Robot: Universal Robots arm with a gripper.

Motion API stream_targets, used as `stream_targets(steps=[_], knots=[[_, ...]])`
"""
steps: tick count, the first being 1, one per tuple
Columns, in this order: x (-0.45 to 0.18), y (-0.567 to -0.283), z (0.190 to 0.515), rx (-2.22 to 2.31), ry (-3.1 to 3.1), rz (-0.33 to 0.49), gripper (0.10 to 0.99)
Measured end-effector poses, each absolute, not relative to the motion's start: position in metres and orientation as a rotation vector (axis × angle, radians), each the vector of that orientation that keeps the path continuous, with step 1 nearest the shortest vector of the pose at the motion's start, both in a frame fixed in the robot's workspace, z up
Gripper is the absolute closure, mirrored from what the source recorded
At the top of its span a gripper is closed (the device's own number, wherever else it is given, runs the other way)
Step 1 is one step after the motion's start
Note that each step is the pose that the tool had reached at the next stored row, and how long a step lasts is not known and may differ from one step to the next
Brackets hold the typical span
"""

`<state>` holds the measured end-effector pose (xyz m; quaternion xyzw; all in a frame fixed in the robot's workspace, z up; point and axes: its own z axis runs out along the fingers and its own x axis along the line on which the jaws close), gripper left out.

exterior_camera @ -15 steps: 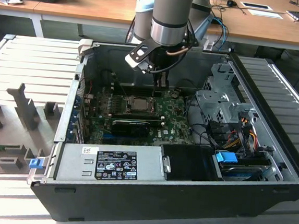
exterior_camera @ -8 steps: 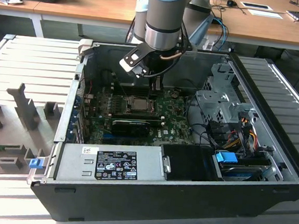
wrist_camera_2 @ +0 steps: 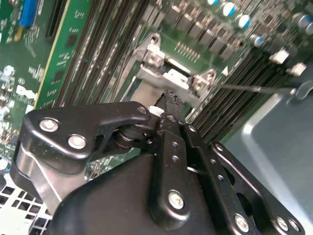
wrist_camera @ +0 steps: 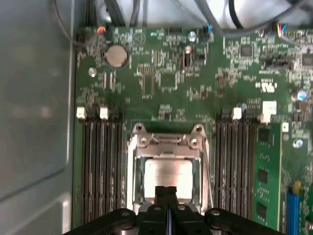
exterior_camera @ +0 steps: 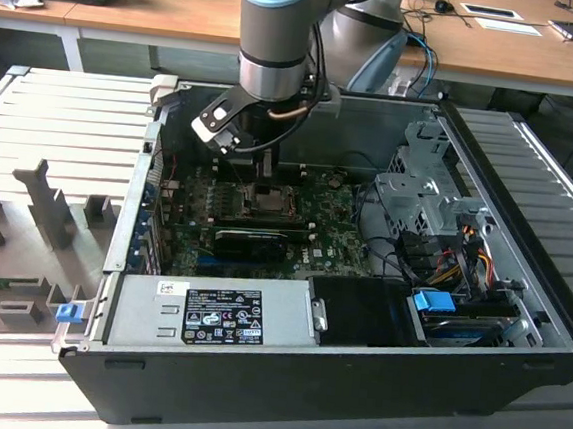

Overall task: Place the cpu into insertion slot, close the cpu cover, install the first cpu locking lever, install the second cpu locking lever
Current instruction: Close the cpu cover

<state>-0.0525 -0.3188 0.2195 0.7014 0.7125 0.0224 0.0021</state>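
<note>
1. Your gripper had its two black fingers pressed tip to tip, with nothing visible between them. I judge it served as a blunt pusher rather than a clamp.
2. The tip stood at one edge of the cpu cover. Whether it touched the metal cannot be told.
3. The cpu lay flat in the insertion slot, at the centre of the exterior view, and the cover lay down over it.
4. A thin locking lever ran out from the socket's corner. Whether it was latched cannot be told.
5. The step in hand looked like lever work. You would do well to bear straight down on the wire, keep the tip centred on it, and avoid sliding off onto the memory slots beside the socket.
6. The cpu's top was smooth, matt grey metal, framed by the cover's square window. The cover was thin, shiny plate, the lever a springy wire rod, and the motherboard green and densely studded, inside a black steel case.
</note>
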Motion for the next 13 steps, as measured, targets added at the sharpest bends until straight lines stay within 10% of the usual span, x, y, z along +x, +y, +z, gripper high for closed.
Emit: stream_targets(steps=[13], knots=[[-0.053,-0.315,0.205,2.207,2.241,0.057,0.980]])
